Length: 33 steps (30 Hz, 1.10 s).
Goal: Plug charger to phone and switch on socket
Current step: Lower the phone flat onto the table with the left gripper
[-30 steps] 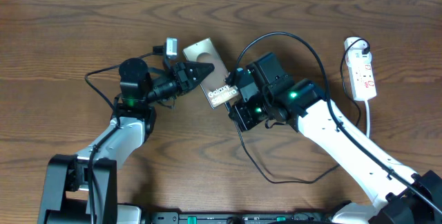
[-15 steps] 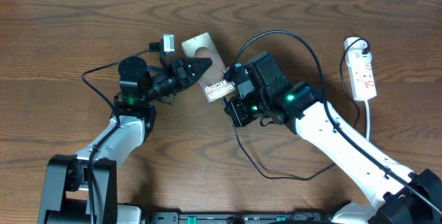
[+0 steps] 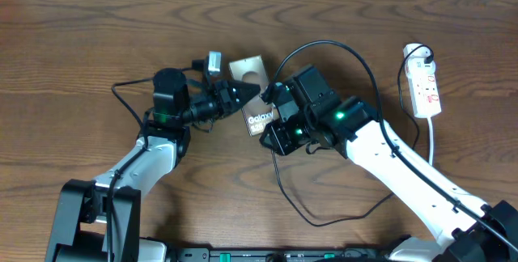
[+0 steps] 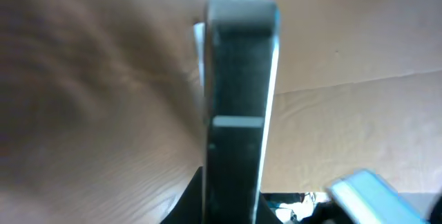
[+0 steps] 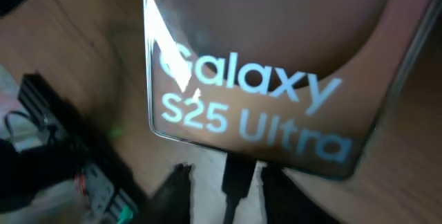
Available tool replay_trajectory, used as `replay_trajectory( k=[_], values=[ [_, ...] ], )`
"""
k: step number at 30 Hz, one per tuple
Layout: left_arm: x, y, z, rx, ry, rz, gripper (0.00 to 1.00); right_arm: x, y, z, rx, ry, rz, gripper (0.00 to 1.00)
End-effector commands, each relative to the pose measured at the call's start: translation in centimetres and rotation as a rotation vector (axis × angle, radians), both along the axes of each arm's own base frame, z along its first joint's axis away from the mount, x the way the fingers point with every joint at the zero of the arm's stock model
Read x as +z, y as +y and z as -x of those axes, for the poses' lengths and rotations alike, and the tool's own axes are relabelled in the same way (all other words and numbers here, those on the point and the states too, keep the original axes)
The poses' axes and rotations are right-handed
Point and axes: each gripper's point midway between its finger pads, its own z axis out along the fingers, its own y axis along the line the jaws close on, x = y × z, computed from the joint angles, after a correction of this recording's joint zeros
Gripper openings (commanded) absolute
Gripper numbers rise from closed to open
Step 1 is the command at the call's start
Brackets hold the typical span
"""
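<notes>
Overhead, the two arms meet at centre frame over the phone [image 3: 257,112], seen at a slant against the wooden bench [image 3: 97,35], its pale oval toward the top and its Galaxy lettering below. The left pincer [image 3: 241,95] is clamped narrow on the phone's left edge; its wrist view shows the handset edge-on between the fingers. The right pincer [image 3: 271,120] has let go of the small plug tip of the charger [image 3: 324,42], and the right wrist view shows that tip touching the phone's lower edge. The black cable loops above and below the right arm. At upper right, well apart, lies the socket [image 3: 425,88], its white cord [image 3: 433,145] trailing down.
</notes>
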Motion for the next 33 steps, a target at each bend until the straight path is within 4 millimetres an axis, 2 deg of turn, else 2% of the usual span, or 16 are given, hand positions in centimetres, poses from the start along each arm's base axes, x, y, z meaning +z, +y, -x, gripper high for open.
replay_trajectory(
  k=[1, 4, 9, 11, 14, 19, 28, 33],
  values=[
    [-1.0, -0.4, 0.9, -0.024, 0.033, -0.021, 0.08, 3.0, -0.3, -0.8, -0.014, -0.076, -0.033, 0.41],
    [-1.6, -0.1, 0.4, 0.016, 0.058, -0.042, 0.07, 4.2, -1.3, -0.4, -0.03, -0.088, -0.04, 0.47],
    [-0.4, -0.8, 0.2, -0.04, -0.009, -0.048, 0.07, 6.5, -4.1, -0.4, -0.096, -0.159, -0.02, 0.6],
    [-0.8, -1.5, 0.3, -0.086, -0.008, -0.082, 0.07, 7.3, -5.3, -0.4, -0.128, -0.193, 0.001, 0.64],
    [-2.7, -2.8, 0.1, -0.164, 0.022, -0.161, 0.07, 8.2, -6.9, -0.1, -0.166, -0.238, 0.033, 0.69],
    [-5.2, -3.9, -0.8, -0.27, 0.078, -0.219, 0.07, 8.8, -8.0, 0.2, -0.192, -0.268, 0.061, 0.75],
    [-9.8, -3.8, -1.3, -0.358, 0.106, -0.299, 0.07, 8.4, -8.6, 0.4, -0.2, -0.259, 0.09, 0.77],
    [-10.5, -3.7, -1.2, -0.381, 0.067, -0.312, 0.07, 8.5, -8.6, 0.3, -0.203, -0.263, 0.091, 0.79]
  ],
)
